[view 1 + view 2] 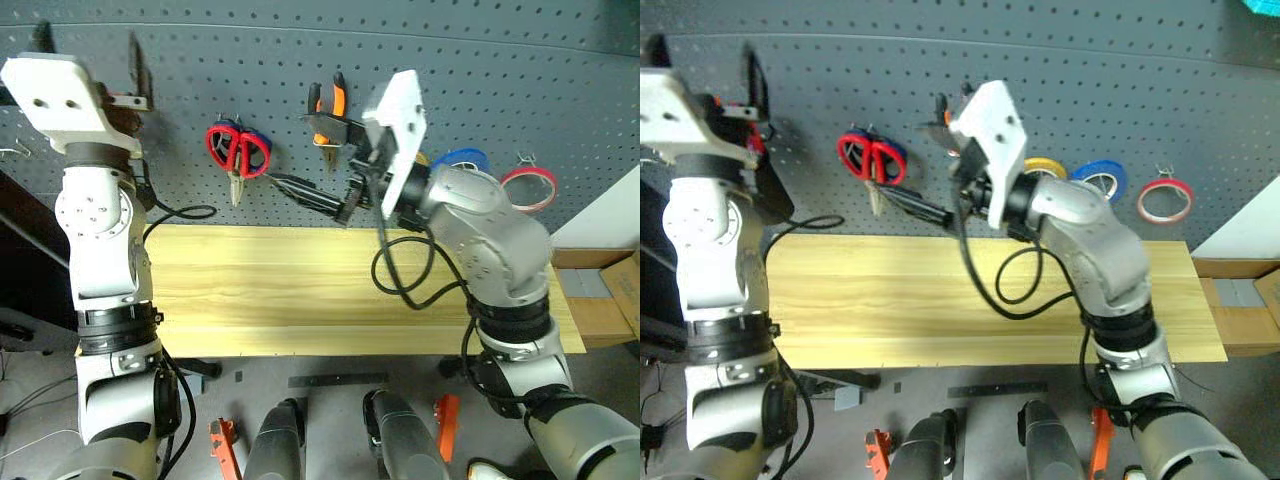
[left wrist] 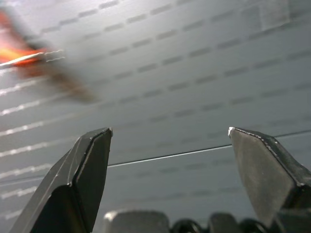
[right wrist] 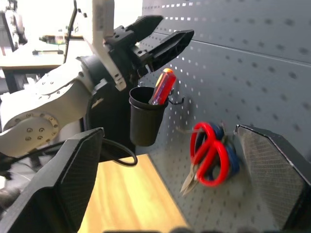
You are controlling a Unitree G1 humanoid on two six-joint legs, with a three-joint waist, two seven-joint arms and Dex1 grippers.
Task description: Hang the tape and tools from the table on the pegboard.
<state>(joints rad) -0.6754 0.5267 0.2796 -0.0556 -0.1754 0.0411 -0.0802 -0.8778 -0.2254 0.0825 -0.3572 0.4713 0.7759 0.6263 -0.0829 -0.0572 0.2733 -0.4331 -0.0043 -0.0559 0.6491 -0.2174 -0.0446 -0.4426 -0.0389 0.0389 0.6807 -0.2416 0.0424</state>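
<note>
The red screwdriver [image 3: 162, 86] is seen standing in a black cup [image 3: 145, 120] on the pegboard [image 1: 500, 80], and the red scissors [image 1: 236, 150], pliers [image 1: 330, 110] and red tape [image 1: 530, 187] are hung there too, so the surface [image 1: 300, 290] is left bare. The tools are judged hard and light, best held by their handles. The left end effector [image 3: 160, 41] is held up high by the cup, the right end effector [image 1: 345, 170] is pointed sideways along the board, and both are spread wide with nothing pinched.
</note>
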